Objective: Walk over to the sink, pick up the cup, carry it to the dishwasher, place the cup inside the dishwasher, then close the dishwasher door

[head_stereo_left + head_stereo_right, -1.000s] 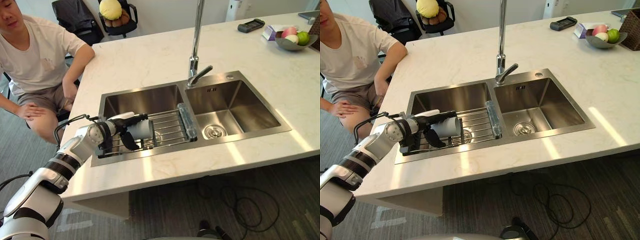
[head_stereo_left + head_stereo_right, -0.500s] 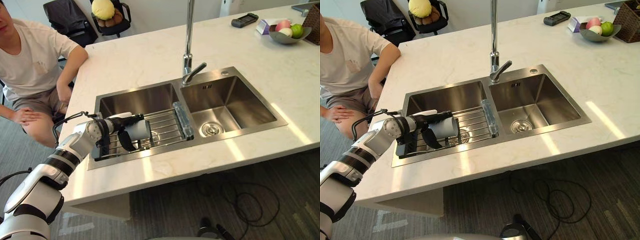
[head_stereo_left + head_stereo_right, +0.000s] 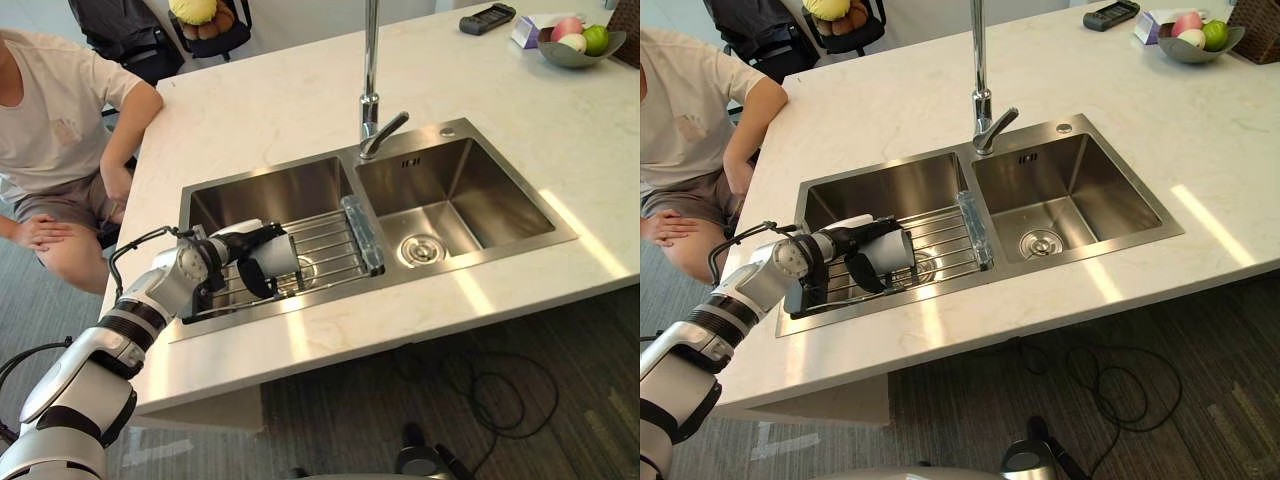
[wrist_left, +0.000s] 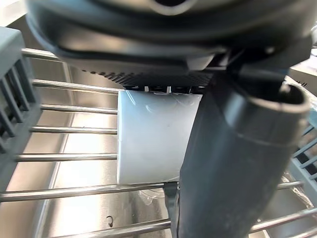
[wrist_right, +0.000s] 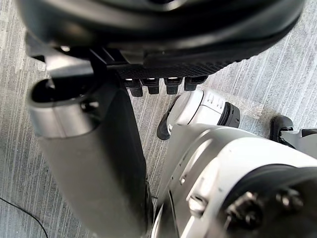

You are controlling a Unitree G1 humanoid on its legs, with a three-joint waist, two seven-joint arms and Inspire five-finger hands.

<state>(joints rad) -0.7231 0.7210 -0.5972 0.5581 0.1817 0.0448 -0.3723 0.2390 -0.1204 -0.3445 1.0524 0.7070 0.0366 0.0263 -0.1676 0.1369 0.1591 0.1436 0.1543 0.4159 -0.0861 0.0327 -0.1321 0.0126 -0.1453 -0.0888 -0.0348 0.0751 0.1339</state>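
Much of the cup (image 4: 153,139) seemingly behind the left robot hand (image 4: 233,163)

A kitchen: a steel double sink (image 3: 482,186), tap (image 3: 370,60) and fruit bowl (image 3: 562,58) on a pale bench (image 3: 270,110) (office chairs (image 3: 128,38) beyond).
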